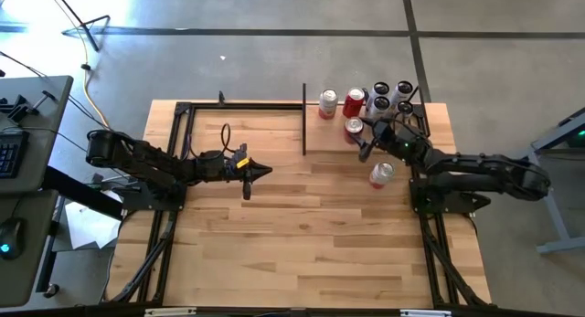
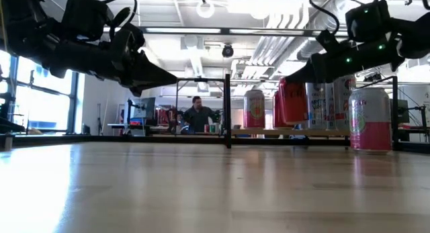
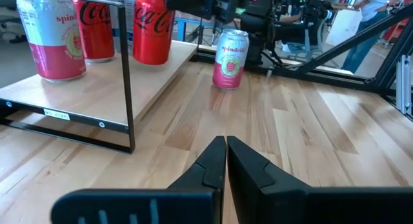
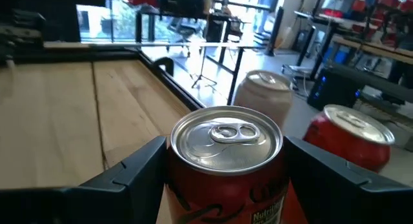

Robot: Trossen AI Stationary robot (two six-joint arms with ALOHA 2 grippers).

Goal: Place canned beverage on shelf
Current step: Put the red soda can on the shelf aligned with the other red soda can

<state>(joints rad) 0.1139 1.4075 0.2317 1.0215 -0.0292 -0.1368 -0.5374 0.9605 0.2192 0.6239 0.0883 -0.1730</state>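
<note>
The shelf [image 1: 320, 139] is a low light-wood plank at the table's far right, with a black upright open frame at its left end. My right gripper [image 1: 366, 134] is shut on a red can [image 1: 353, 128] over the shelf's near part. A pink-and-white can [image 1: 327, 102], another red can [image 1: 355, 101] and several white cans [image 1: 391, 96] stand by their bases along the shelf's far side. A pink can [image 1: 381, 174] stands on the tabletop near the shelf. My left gripper [image 1: 260, 171] is shut and empty, above the table's middle. My right gripper pinches the red can's upper side wall [image 4: 173, 161], just below the rim, between its two fingers [image 4: 132, 169], one on each side. The fingers come about level from the table's right. The can is upright; whether its base [image 3: 152, 60] rests on the shelf cannot be told.
The black open frame also shows in the left wrist view [image 3: 126, 75]. Black frame rails [image 1: 183, 153] run along the table's left and right sides. Bare tabletop [image 1: 302, 235] stretches over the middle and near part. A person [image 2: 197, 115] is far back in the room.
</note>
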